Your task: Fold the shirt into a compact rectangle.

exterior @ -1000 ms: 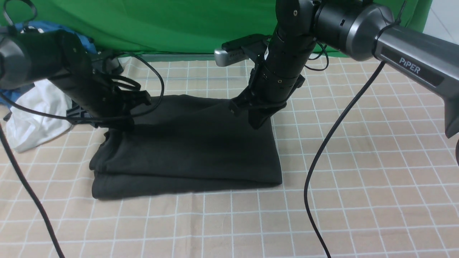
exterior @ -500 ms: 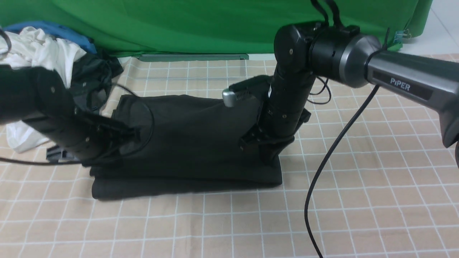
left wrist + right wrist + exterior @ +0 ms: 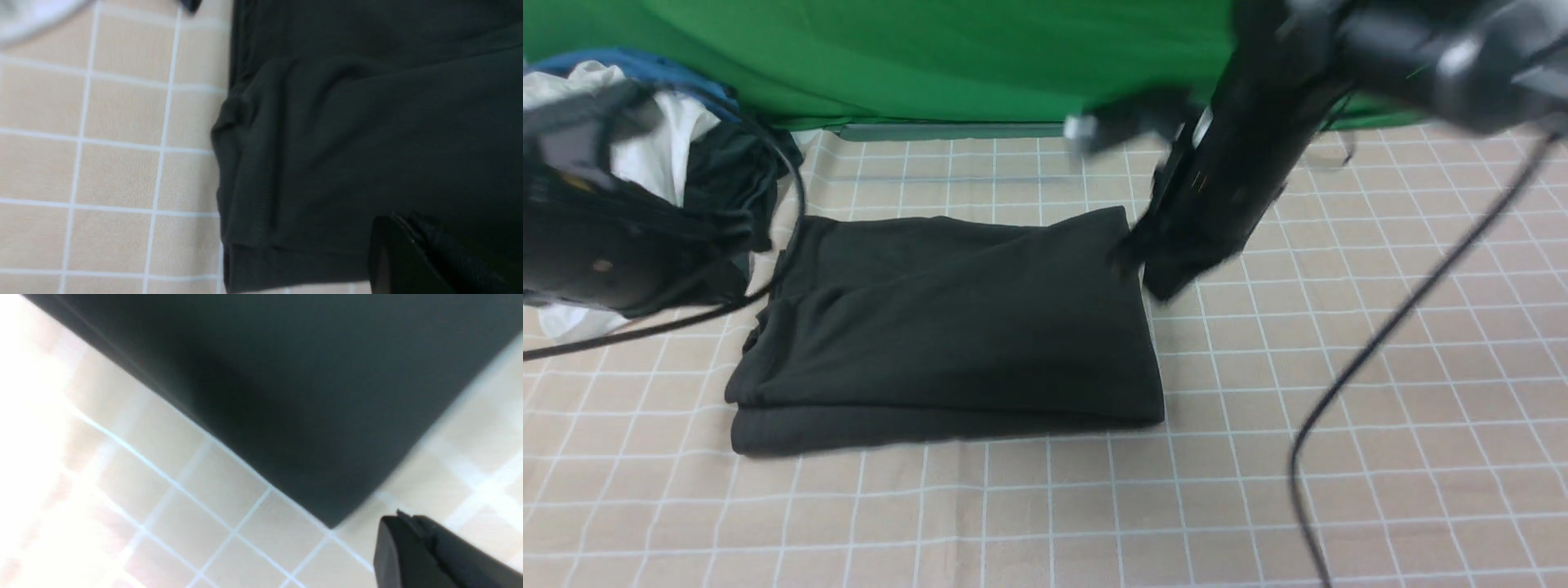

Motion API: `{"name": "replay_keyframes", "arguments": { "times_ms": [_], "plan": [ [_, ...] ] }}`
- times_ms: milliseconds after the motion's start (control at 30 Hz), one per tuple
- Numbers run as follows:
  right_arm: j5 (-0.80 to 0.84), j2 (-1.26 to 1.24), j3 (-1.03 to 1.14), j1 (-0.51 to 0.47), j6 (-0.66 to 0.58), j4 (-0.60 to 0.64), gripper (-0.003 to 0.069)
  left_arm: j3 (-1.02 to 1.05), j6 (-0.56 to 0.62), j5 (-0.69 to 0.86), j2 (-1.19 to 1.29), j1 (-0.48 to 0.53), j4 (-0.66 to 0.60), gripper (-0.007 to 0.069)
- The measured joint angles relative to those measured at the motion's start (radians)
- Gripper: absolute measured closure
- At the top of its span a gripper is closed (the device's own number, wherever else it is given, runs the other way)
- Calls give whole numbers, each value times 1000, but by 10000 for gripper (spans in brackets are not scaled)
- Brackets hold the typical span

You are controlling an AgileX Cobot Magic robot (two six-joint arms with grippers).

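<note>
The black shirt (image 3: pixel 947 327) lies folded into a flat rectangle in the middle of the checked cloth, with no print or label showing. My right gripper (image 3: pixel 1164 282) is motion-blurred and hangs just past the shirt's far right corner, off the fabric. In the right wrist view its fingertips (image 3: pixel 402 535) are pressed together, holding nothing, beside the shirt (image 3: pixel 286 388) corner. My left arm (image 3: pixel 596 261) is pulled back at the left, clear of the shirt. In the left wrist view the left gripper (image 3: pixel 402 232) is shut and empty over the shirt (image 3: pixel 347 122) edge.
A heap of white, blue and dark clothes (image 3: pixel 670 139) sits at the back left, partly behind my left arm. A green backdrop (image 3: pixel 931 57) closes off the far side. A black cable (image 3: pixel 1372 351) hangs from the right arm over the checked tablecloth (image 3: pixel 1094 506).
Both arms have come off the shirt. The right arm rose and swung back to the right; the left arm drew away to the left. The shirt stays folded in place.
</note>
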Motion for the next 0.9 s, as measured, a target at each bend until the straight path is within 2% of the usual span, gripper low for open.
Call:
{"name": "replay_keyframes", "arguments": {
  "times_ms": [167, 333, 533, 567, 667, 733, 800, 900],
  "plan": [
    [-101, -325, 20, -6, -1, -33, 621, 4, 16, 71, -334, 0, 0, 606],
    [-306, -632, 168, -6, -30, -39, 621, 48, 16, 85, -653, 0, 21, 606],
    [-758, -1041, 618, -6, -52, -47, 621, 184, 16, 91, -962, 0, 47, 606],
    [-774, -1054, 618, -6, -52, -47, 621, 184, 16, 91, -962, 0, 47, 606],
    [-1089, -1316, 970, -6, -69, -48, 621, 297, 16, 77, -1091, 0, 69, 606],
    [-1151, -1364, 1033, -6, -75, -48, 621, 326, 16, 67, -1112, 0, 70, 606],
    [-1336, -1502, 1212, -6, -81, -48, 621, 395, 16, 26, -1138, 0, 71, 606],
    [-1470, -1583, 1332, -6, -82, -48, 621, 444, 17, -19, -1138, 0, 69, 606]
  ]
}}
